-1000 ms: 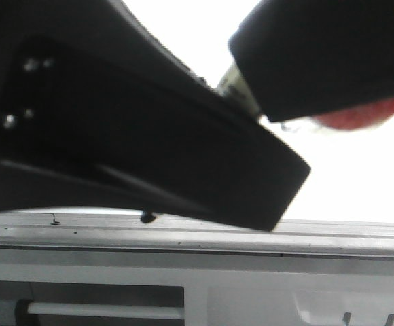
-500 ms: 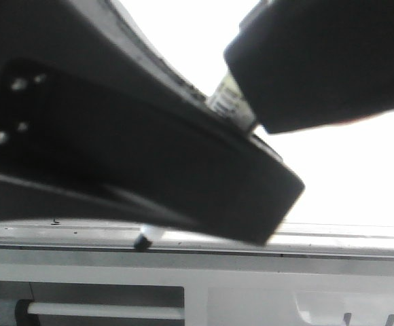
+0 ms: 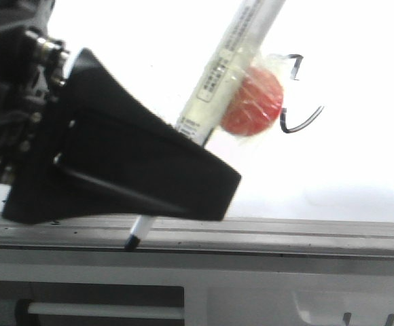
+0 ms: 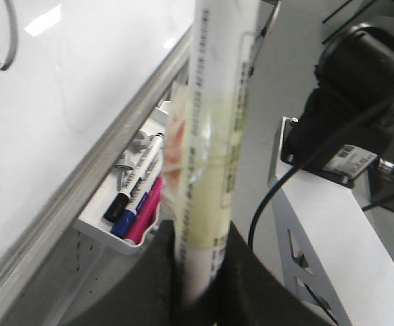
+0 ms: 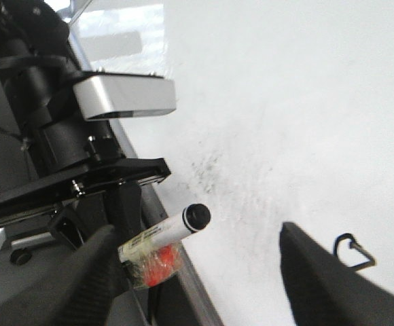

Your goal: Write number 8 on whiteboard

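Two grippers: sharing the scene over the large glossy white whiteboard (image 3: 360, 170).
Left gripper (image 4: 197, 285): clamping black fingers on the lower barrel of the long white marker with printed label (image 3: 227, 64), jaws closed against it.
Marker: tilting, black tip (image 3: 132, 240) pointing down at the grey metal edge rail (image 3: 306, 234); contact with the rail not clear.
Red round lump wrapped in clear tape (image 3: 253, 102): sticking to the marker's barrel.
Right gripper (image 5: 204, 272): jaws standing wide apart, gripping nothing, hovering near the board.
Number 8 (image 3: 297, 95): showing as thin black curved strokes on the whiteboard just beside the red lump, partly hidden, full outline not visible.
Tray below the rail (image 4: 109, 234): holding black, blue and pink markers (image 4: 137, 204).
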### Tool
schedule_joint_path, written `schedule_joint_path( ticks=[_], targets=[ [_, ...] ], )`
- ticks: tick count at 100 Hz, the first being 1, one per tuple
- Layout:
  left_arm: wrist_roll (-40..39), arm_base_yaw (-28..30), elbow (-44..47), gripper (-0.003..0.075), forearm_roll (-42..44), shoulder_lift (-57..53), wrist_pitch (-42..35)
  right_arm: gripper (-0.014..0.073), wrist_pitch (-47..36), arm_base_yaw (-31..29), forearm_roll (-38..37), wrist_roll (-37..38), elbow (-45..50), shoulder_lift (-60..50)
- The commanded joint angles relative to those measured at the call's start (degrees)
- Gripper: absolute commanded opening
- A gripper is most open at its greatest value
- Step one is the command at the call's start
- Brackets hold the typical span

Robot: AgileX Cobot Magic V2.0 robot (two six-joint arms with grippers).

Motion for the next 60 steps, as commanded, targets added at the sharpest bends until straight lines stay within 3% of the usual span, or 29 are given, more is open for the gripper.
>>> schedule_joint_path(
  ticks=[1, 20, 40, 60],
  targets=[
    [-0.57, 0.02, -1.28, -0.0020, -4.27, -1.05, 0.60, 0.0281, -1.50, -2.43, 0.05, -0.38, -1.62, -2.46],
    [-0.42, 0.02, -1.28, -0.0020, -8.03, -1.05, -3.37, -0.0071, 3.12, -4.01, -0.28, -0.15, -1.62, -4.70],
    [-0.42, 0.02, -1.28, -0.0020, -11.22, -1.05, -13.21, -0.0053, 4.43, -4.01, -0.54, 0.64, -1.62, -7.65],
    [-0.42, 1.17, -1.78, -0.0020, -11.22, -0.78, -14.49, -0.0053, 4.49, -4.01, -1.20, 0.64, -1.62, -8.47]
  ],
)
